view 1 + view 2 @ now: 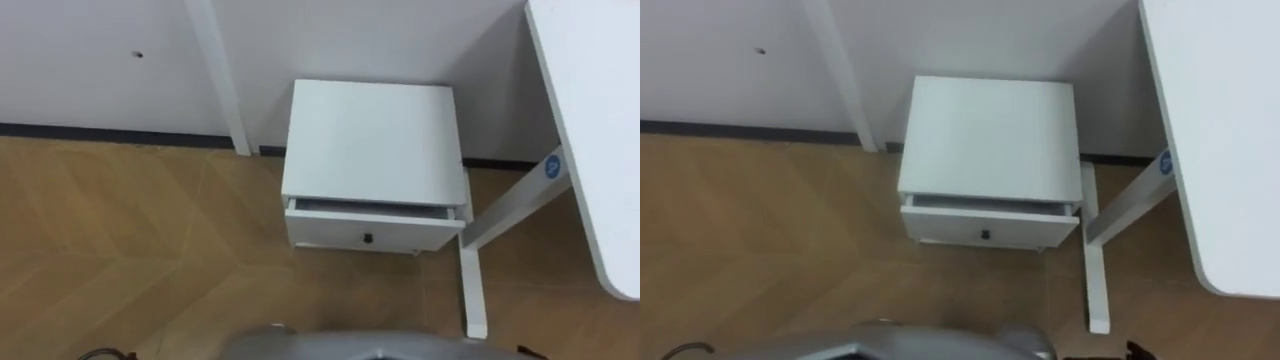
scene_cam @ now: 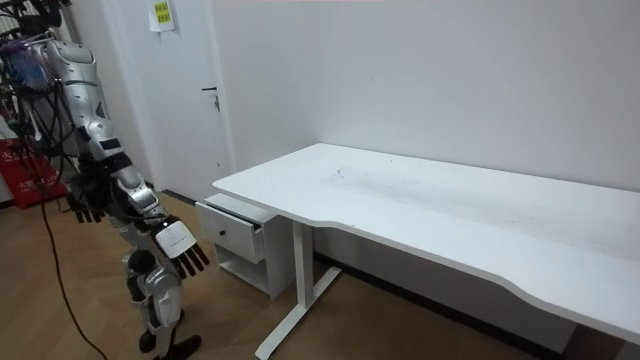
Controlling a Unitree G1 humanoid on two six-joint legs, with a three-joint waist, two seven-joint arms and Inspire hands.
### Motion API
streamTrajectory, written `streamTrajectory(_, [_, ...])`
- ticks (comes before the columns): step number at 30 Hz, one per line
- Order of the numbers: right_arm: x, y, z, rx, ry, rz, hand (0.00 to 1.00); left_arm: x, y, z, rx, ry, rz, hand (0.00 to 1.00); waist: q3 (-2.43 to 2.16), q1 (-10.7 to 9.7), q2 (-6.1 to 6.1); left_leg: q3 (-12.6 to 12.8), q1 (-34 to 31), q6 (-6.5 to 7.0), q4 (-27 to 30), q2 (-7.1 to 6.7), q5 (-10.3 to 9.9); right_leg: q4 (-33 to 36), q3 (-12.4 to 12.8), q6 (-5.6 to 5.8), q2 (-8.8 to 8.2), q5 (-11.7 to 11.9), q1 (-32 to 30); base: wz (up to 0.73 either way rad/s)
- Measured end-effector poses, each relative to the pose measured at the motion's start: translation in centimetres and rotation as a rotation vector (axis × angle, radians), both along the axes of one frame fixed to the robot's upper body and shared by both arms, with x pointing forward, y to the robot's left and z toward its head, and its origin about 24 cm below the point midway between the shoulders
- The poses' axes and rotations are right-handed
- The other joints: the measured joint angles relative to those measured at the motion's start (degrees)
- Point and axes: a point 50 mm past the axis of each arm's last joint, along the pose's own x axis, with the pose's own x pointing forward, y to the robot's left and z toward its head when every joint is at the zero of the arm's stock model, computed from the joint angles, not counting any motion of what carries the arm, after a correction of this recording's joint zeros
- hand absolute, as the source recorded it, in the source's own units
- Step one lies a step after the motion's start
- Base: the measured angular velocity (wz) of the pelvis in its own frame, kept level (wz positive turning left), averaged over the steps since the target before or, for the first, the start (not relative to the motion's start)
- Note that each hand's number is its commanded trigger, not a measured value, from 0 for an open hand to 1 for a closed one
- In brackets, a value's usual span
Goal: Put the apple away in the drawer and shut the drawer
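Wood floor [image 1: 120, 250] separates ajar drawer [image 1: 372, 236] from slack-fingered left hand [image 2: 85, 207] and right hand [image 2: 186, 252]

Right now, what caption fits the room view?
Robot faces a white cabinet, its drawer partly open, beside a desk; left hand and right hand open, empty.

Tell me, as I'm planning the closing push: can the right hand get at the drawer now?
Probably not yet: the right hand hangs short of the drawer, with floor between; nothing blocks the way.
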Motion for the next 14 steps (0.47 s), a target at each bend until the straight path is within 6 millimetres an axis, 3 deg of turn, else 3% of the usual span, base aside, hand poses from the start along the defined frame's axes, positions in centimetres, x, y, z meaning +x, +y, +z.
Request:
streamTrajectory(1, [-0.3, 0.2, -0.1, 0.010, 0.020, -0.003, 0.00, 0.0, -0.2, -0.1, 0.000, 0.001, 0.010, 0.00, -0.13, 0.14, -0.84, -0.01, 0.36, 0.00, -0.06, 0.10, 0.00, -2.04, -0.03, -0.20, 0.26, 0.12, 1.32, 0.00])
streamTrajectory(3, [-0.8, 0.3, -0.2, 0.015, 0.050, 0.000, 0.00, -0.1, -0.7, -0.2, -0.007, 0.013, 0.017, 0.00, 0.00, 0.26, -1.28, -0.08, 0.86, 0.01, -0.06, 0.42, 0.00, -4.06, -0.11, -0.64, 0.71, 0.55, 2.83, 0.00])
streamTrajectory(7, [-1.6, 1.0, -0.4, 0.034, 0.117, 0.058, 0.00, -0.3, -1.0, -0.3, -0.015, 0.034, 0.029, 0.00, -0.05, 0.23, -0.99, -0.37, 1.01, 0.32, -0.09, 1.11, 0.17, -5.76, -0.72, -1.03, 1.17, 1.24, 3.76, 0.01])
streamTrajectory(9, [-1.9, 1.0, -0.5, 0.037, 0.151, 0.082, 0.00, -0.2, -1.1, -0.4, -0.017, 0.036, 0.029, 0.00, -0.01, 0.11, -0.47, -0.43, 1.10, 1.39, -0.47, 1.26, 0.77, -5.86, -0.74, -1.16, 1.37, 1.16, 3.71, 0.00])
streamTrajectory(11, [-2.4, 1.1, -0.5, 0.041, 0.181, 0.075, 0.00, -0.2, -1.1, -0.4, -0.017, 0.038, 0.029, 0.00, 0.12, 0.09, 0.05, -0.47, 1.93, 3.68, -2.11, 1.25, 1.78, -5.75, -1.05, -1.59, 1.61, 0.91, 3.70, 0.00])
streamTrajectory(14, [-2.7, 1.1, -0.4, 0.045, 0.211, 0.070, 0.00, -0.2, -1.3, -0.4, -0.023, 0.038, 0.030, 0.00, 0.29, 0.11, 0.82, -0.47, 2.07, 3.55, -2.40, 1.38, 1.87, -5.77, -1.06, -2.01, 1.79, 0.66, 3.72, -0.01])
